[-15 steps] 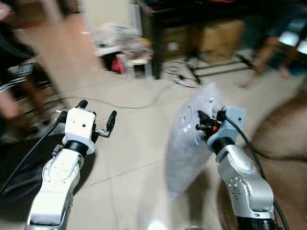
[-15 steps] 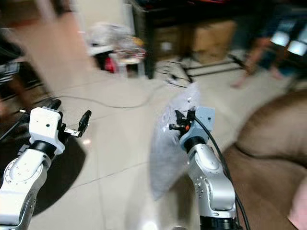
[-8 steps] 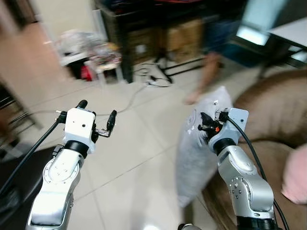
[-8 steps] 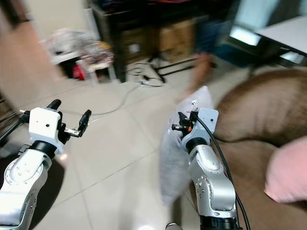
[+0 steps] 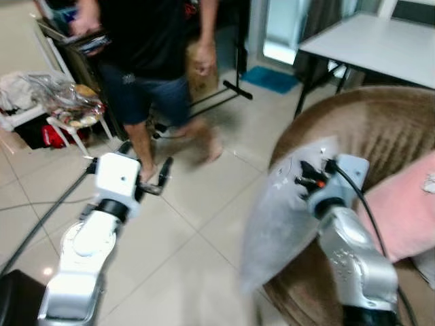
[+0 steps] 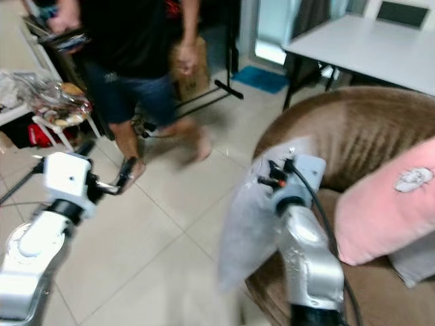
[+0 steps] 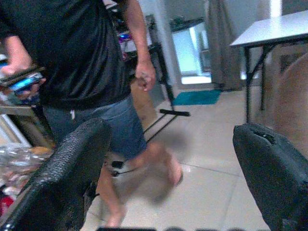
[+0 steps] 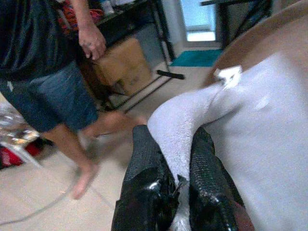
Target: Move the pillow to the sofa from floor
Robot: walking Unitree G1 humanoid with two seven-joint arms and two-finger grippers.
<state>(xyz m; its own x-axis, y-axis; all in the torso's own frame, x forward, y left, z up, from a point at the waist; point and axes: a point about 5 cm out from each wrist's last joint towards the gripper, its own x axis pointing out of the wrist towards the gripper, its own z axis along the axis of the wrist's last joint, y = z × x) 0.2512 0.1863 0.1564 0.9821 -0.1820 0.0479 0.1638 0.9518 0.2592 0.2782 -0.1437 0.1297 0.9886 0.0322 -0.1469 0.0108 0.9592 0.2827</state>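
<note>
Head views: right gripper (image 5: 307, 178) is clamped on the grey pillow (image 5: 279, 217), which hangs off the floor against the front edge of the brown sofa (image 6: 353, 129) at 3 o'clock. A pink cushion (image 6: 384, 204) lies on the sofa. Left gripper (image 5: 146, 173) is raised at 9 o'clock, fingers apart, holding nothing. A person (image 5: 146, 54) stands at 11 o'clock.

Left wrist view: both fingers (image 7: 72, 163) are spread wide.

Right wrist view: both fingers (image 8: 144, 168) pinch a fold of the pillow.
</note>
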